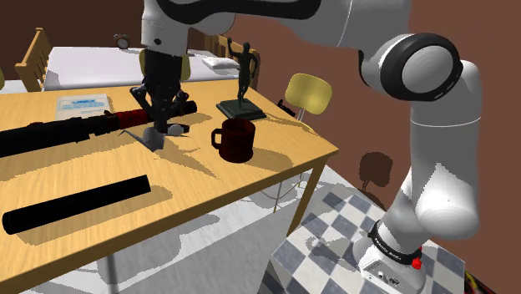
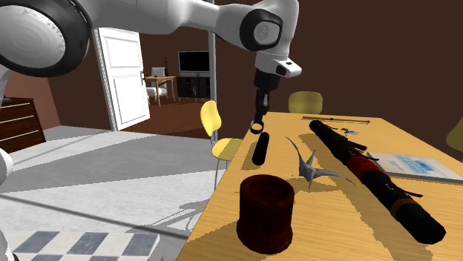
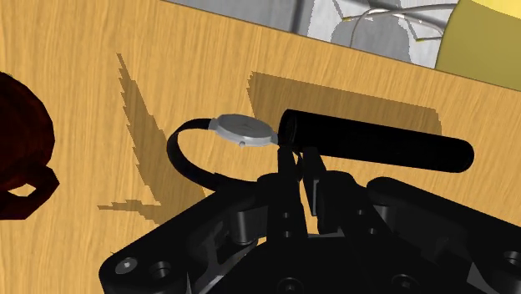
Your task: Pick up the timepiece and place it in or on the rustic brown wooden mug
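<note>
The timepiece is a wristwatch (image 3: 242,128) with a silver case and a black strap. My gripper (image 3: 300,156) is shut on the strap, and the case sticks out to one side of the fingertips. In the shoulder view the gripper (image 1: 166,124) hangs well above the wooden table (image 1: 100,171), with the watch (image 1: 175,129) at its tips. The dark red-brown mug (image 1: 236,139) stands upright a short way toward that view's right. In the second exterior view the gripper (image 2: 258,126) is beyond the mug (image 2: 266,210), near the table's edge.
A short black cylinder (image 3: 376,146) lies well below the fingers. A long black and red tube (image 1: 83,129), a grey spiky figure (image 2: 308,167), a dark statuette (image 1: 243,79) and a paper sheet (image 1: 83,104) are also on the table. A yellow chair (image 1: 307,92) stands off its edge.
</note>
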Controlling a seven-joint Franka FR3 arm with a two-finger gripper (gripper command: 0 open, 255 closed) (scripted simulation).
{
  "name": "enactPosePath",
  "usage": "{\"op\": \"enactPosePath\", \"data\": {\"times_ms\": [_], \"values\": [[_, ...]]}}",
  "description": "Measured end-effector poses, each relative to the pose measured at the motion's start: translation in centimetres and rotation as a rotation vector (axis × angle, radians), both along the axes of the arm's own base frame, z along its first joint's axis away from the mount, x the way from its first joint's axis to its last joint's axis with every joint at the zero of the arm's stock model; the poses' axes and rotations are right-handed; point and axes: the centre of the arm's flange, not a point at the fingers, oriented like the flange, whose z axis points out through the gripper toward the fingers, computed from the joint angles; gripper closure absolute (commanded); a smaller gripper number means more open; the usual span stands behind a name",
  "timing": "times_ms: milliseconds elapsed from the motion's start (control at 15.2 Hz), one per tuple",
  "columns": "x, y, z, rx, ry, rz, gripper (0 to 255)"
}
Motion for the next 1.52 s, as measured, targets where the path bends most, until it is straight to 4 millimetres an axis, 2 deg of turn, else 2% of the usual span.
{"op": "enactPosePath", "data": {"times_ms": [132,264,528,1188,1254,1386,1518], "values": [[0.0,0.0,0.9,0.0,0.0,0.0,255],[0.0,-1.5,1.4,0.0,0.0,0.0,255],[0.7,-6.6,1.9,0.0,0.0,-0.001,255],[0.8,-19.3,2.9,0.0,0.0,-0.002,255],[1.1,-21.0,2.9,-0.001,0.0,-0.002,255],[1.2,-22.4,2.4,0.0,0.0,-0.001,255],[1.1,-22.8,1.3,0.0,0.001,-0.001,255]]}}
